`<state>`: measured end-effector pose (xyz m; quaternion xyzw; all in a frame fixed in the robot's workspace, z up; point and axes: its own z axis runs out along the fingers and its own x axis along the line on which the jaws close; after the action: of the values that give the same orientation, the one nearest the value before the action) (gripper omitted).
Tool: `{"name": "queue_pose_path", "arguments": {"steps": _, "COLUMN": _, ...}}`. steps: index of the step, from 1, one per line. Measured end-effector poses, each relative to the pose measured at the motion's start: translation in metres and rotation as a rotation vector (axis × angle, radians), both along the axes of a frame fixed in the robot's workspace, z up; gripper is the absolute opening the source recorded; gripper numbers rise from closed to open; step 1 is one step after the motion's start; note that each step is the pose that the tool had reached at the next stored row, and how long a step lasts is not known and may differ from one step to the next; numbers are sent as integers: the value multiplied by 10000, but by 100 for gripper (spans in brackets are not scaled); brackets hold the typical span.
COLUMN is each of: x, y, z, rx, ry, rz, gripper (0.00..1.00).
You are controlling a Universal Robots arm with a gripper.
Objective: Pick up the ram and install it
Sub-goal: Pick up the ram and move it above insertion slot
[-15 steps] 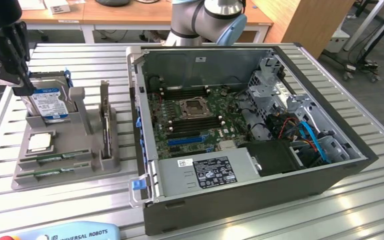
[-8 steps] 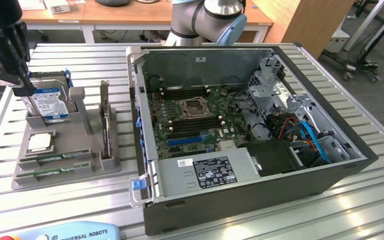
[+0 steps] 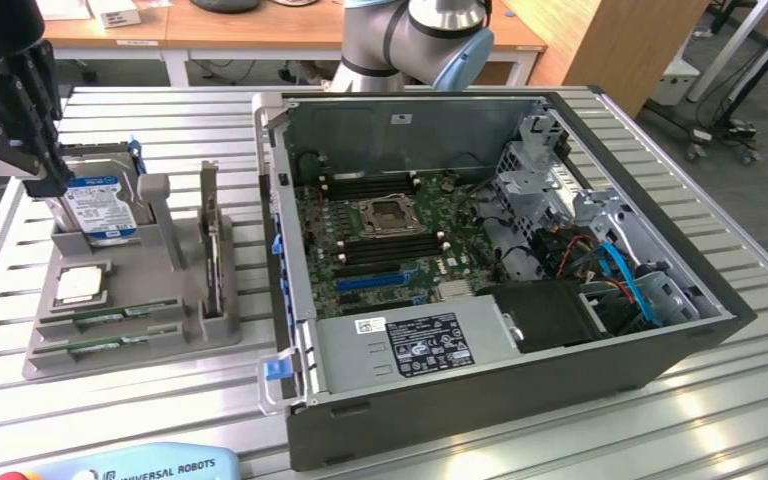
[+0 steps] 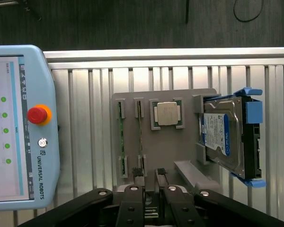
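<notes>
Ram [image 4: 140, 137], a thin green stick, stands on edge in a slot of the gray holder [image 4: 180, 147], between a second green stick [image 4: 119, 137] and the square silver processor [image 4: 166, 113]. The blue-labelled hard drive [image 4: 221, 135] leans in its cradle beyond. My claw [image 4: 149, 172] hangs above the holder's edge, fingers slightly spread with nothing between them, clear of the ram. The holder rests on a bench [image 3: 157, 420] of ribbed aluminium slats. The open computer case [image 3: 491, 400], motherboard [image 3: 357, 255] exposed, sits just beside it on the exterior view's right. A pale-blue teach pendant [image 4: 21, 127] with a red stop button lies at the bench edge. Around: dark carpet, wooden desks [image 3: 224, 35], cables on the floor.
</notes>
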<state>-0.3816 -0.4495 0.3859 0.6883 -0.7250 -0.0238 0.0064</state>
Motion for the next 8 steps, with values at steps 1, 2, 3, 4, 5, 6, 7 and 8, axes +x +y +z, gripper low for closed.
{"name": "queue_pose_path", "arguments": {"steps": 1, "x": 0, "y": 0, "z": 0, "rx": 0, "ry": 0, "rz": 0, "gripper": 23}}
{"name": "queue_pose_path", "arguments": {"steps": 2, "x": 0, "y": 0, "z": 0, "rx": 0, "ry": 0, "rz": 0, "gripper": 30}}
{"name": "queue_pose_path", "arguments": {"steps": 3, "x": 0, "y": 0, "z": 0, "rx": 0, "ry": 0, "rz": 0, "gripper": 30}}
{"name": "queue_pose_path", "arguments": {"steps": 4, "x": 0, "y": 0, "z": 0, "rx": 0, "ry": 0, "rz": 0, "gripper": 30}}
{"name": "queue_pose_path", "arguments": {"steps": 5, "x": 0, "y": 0, "z": 0, "rx": 0, "ry": 0, "rz": 0, "gripper": 30}}
{"name": "queue_pose_path", "arguments": {"steps": 6, "x": 0, "y": 0, "z": -2, "rx": 0, "ry": -1, "rz": 0, "gripper": 30}}
{"name": "queue_pose_path", "arguments": {"steps": 7, "x": 0, "y": 0, "z": -39, "rx": 1, "ry": -4, "rz": 0, "gripper": 30}}
{"name": "queue_pose_path", "arguments": {"steps": 8, "x": 0, "y": 0, "z": -111, "rx": 0, "ry": -6, "rz": 0, "gripper": 30}}
